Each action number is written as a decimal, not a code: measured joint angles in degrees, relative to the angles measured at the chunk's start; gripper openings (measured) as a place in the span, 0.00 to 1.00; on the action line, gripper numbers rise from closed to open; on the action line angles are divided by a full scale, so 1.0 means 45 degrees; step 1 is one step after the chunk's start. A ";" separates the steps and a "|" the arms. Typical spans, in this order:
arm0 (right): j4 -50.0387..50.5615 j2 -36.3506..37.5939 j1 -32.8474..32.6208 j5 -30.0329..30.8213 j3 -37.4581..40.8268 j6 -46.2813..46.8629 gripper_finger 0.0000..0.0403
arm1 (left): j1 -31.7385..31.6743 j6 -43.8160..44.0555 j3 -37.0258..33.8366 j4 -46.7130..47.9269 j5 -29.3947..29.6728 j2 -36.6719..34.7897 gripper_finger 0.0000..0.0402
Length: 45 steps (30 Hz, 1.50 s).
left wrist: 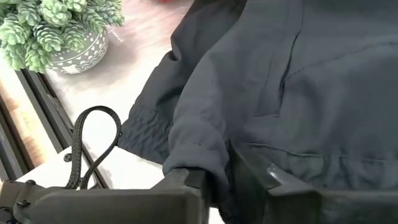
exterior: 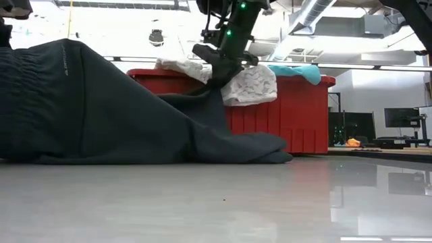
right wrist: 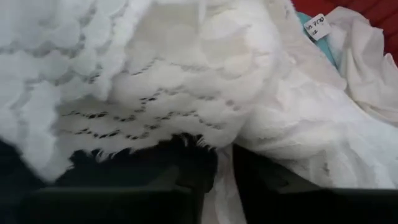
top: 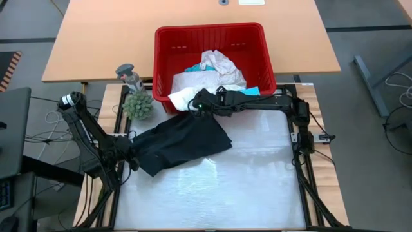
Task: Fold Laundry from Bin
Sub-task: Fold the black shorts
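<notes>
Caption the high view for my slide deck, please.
The left arm holds a black garment over the table before a red bin of white laundry.

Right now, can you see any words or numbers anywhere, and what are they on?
Small white tag among the white lacy cloths: dark handwritten marks, too small to read.
Black soft garment: a faint line of print near its edge, too blurred to read.
No other text shows.

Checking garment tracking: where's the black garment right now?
High view: the black garment hangs from the left gripper onto the table's left-centre, just in front of the red bin and beside the small green plant, between both arms.
</notes>
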<state>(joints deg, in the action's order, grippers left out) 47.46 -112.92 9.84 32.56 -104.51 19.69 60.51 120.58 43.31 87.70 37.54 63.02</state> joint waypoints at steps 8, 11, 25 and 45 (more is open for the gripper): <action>0.0159 0.1041 -0.0224 0.0115 -0.0013 -0.0052 0.46 | 0.0000 -0.0411 -0.0078 0.0034 -0.0138 -0.0010 0.35; 0.0299 0.1487 -0.0227 0.0276 -0.0037 -0.0055 0.49 | -0.0117 -0.0494 -0.0083 -0.0012 -0.0190 -0.0015 0.43; 0.0406 0.2137 -0.0524 -0.2247 -0.0039 -0.0476 0.51 | -0.1254 -0.1377 -0.0118 -0.0405 -0.0856 -0.0010 0.48; -0.7004 -0.1248 -0.3499 -0.5132 0.0155 -0.1745 0.42 | -0.1440 -0.2327 -0.0189 -0.0743 -0.1438 -0.0011 0.55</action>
<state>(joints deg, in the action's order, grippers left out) 15.94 -118.54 -5.91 9.47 -103.81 11.84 54.03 110.11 42.46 84.36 31.07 62.97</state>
